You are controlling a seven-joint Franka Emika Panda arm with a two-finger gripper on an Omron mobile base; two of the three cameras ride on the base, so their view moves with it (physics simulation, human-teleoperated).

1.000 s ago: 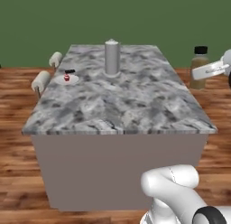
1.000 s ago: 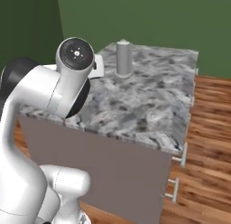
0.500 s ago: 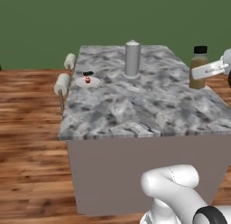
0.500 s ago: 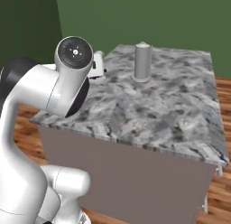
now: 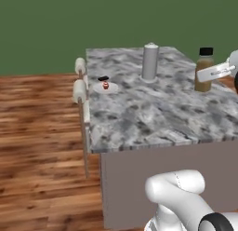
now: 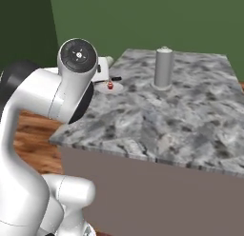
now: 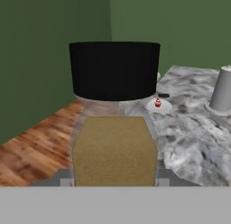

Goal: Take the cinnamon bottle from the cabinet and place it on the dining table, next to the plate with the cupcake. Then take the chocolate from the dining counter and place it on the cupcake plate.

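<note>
Bottle carried upright in the air, at the bench's near left corner

The bottle [image 5: 204,69], amber with a black cap, is pinched in the fingers [image 5: 210,73] and hangs by the near left corner of the bench [image 5: 153,113], probably kept upright so it can be set straight down. Its spot is well apart, across the top: the white plate [image 5: 105,88] with the cupcake [image 5: 105,85], the dark chocolate bar [image 5: 103,78] just beyond the plate's far rim. The tall grey cylinder [image 5: 149,62] stands off to the right of the plate.
</note>
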